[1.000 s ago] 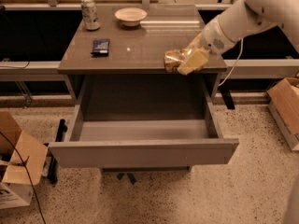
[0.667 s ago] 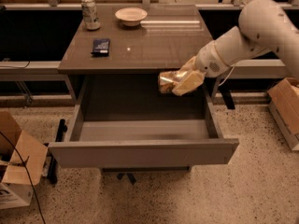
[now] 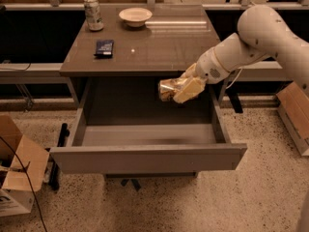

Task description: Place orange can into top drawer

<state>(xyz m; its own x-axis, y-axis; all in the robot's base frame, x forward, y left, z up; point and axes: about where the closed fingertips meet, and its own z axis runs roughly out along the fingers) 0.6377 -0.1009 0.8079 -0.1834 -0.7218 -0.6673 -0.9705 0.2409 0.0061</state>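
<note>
Orange can (image 3: 167,89), held sideways in the gripper (image 3: 181,90), whose jaws are clamped on it from the arm's side. Can and gripper hang in the open mouth of the top drawer (image 3: 145,158). The drawer floor lies below the jaws, the front edge of the table (image 3: 159,52) just above and behind them, the drawer's right wall beside the wrist, and the drawer front well forward of the jaws, toward the camera. Far beyond the jaws, on the tabletop, stand a silver-green can (image 3: 93,14), a bowl (image 3: 135,16) and a dark packet (image 3: 104,48); none is involved.

Step in hand, as judged: lowering the can into the drawer. To do it well, the descent should run straight down over the bare floor below the jaws, with the wrist kept off the right wall and the table edge. The jaws should part only when the can is at or just above the floor. Since it lies on its side, it may roll, so a low, gentle release away from the walls is advisable.

Compared with the frame one second earlier, the can has left the level of the tabletop's front right corner. It has moved down and toward the drawer's middle, and now sits below the table edge. The drawer stands open as before, and the tabletop items are unmoved.
</note>
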